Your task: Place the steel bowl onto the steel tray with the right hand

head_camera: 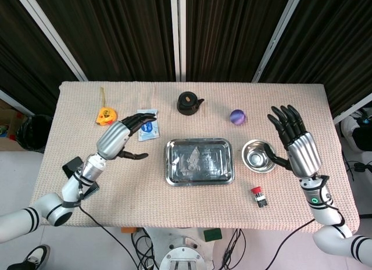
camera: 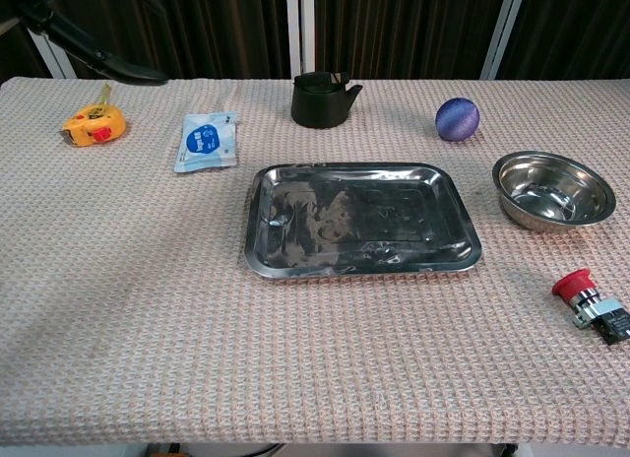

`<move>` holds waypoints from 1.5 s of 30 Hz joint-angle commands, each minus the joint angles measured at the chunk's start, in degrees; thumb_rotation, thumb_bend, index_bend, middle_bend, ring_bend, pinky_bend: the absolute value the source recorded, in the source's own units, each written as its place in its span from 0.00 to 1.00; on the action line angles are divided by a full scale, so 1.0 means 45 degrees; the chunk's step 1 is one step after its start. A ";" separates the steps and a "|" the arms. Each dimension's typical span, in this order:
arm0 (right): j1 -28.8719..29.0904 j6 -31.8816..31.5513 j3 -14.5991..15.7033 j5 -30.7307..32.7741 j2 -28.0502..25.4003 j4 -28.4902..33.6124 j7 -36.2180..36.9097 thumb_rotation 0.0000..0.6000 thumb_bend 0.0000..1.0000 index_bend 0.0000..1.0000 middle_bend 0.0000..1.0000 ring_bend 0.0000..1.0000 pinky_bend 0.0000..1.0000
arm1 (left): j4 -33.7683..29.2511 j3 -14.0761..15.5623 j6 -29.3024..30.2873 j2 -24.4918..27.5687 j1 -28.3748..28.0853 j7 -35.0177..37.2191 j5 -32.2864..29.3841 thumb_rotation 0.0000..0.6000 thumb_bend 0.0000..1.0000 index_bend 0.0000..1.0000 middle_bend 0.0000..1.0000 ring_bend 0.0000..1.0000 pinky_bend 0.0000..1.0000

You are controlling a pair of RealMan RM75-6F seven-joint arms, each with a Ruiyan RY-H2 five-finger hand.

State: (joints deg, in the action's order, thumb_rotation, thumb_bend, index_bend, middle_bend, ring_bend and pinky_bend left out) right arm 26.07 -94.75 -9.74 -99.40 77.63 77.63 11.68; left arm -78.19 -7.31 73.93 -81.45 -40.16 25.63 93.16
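The round steel bowl (head_camera: 258,155) (camera: 552,189) stands on the table to the right of the rectangular steel tray (head_camera: 199,161) (camera: 360,220), a small gap between them. My right hand (head_camera: 294,140) hovers just right of the bowl, fingers spread and pointing up, thumb reaching toward the bowl's rim, holding nothing. My left hand (head_camera: 121,137) hangs left of the tray with fingers loosely curved apart, holding nothing. In the chest view only dark fingertips (camera: 108,61) of the left hand show at the top left corner.
A black teapot (head_camera: 188,103) and a purple ball (head_camera: 238,116) sit behind the tray. A yellow tape measure (head_camera: 105,115) and a blue-white packet (head_camera: 147,124) lie at the back left. A red push-button (head_camera: 258,196) lies in front of the bowl.
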 commanded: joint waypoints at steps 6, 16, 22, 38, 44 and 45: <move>-0.0722 0.2812 0.1553 0.1149 -0.1194 0.0308 -0.2088 1.00 0.37 0.03 0.02 0.00 0.00 | 0.0161 0.0158 0.0019 0.0349 0.0485 -0.1378 -0.0479 1.00 0.04 0.17 0.15 0.14 0.22; -0.0980 0.4876 0.2279 0.2174 -0.1162 -0.0068 -0.2806 1.00 0.33 0.15 0.00 0.00 0.00 | -0.0195 0.0475 0.0273 0.0791 0.1366 -0.2242 -0.0958 1.00 0.04 0.18 0.15 0.12 0.20; -0.0999 0.5768 0.2315 0.2845 -0.0929 -0.0006 -0.3889 1.00 0.24 0.15 0.00 0.00 0.00 | 0.0016 0.0495 0.0372 0.0700 0.1497 -0.1938 -0.0846 1.00 0.04 0.18 0.15 0.12 0.20; -0.0845 0.4851 0.2067 0.1939 0.2059 -0.2935 -0.4108 1.00 0.18 0.37 0.00 0.00 0.00 | 0.0385 0.0338 0.0609 0.0640 0.1603 -0.1593 -0.0658 1.00 0.04 0.18 0.15 0.12 0.20; -0.0691 0.4543 0.1947 0.1700 0.3139 -0.4197 -0.3843 1.00 0.19 0.42 0.00 0.00 0.00 | 0.0464 0.0324 0.0619 0.0697 0.1675 -0.1451 -0.0677 1.00 0.04 0.18 0.15 0.12 0.20; -0.0668 0.4480 0.1962 0.1627 0.3288 -0.4419 -0.3752 1.00 0.22 0.44 0.00 0.00 0.00 | 0.0485 0.0325 0.0622 0.0695 0.1685 -0.1428 -0.0675 1.00 0.04 0.18 0.15 0.12 0.20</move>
State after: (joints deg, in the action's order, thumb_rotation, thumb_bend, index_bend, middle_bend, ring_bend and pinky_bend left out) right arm 22.75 -73.71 -0.74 -91.35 90.89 59.55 -5.96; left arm -76.02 -5.85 76.72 -78.32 -32.60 19.20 90.13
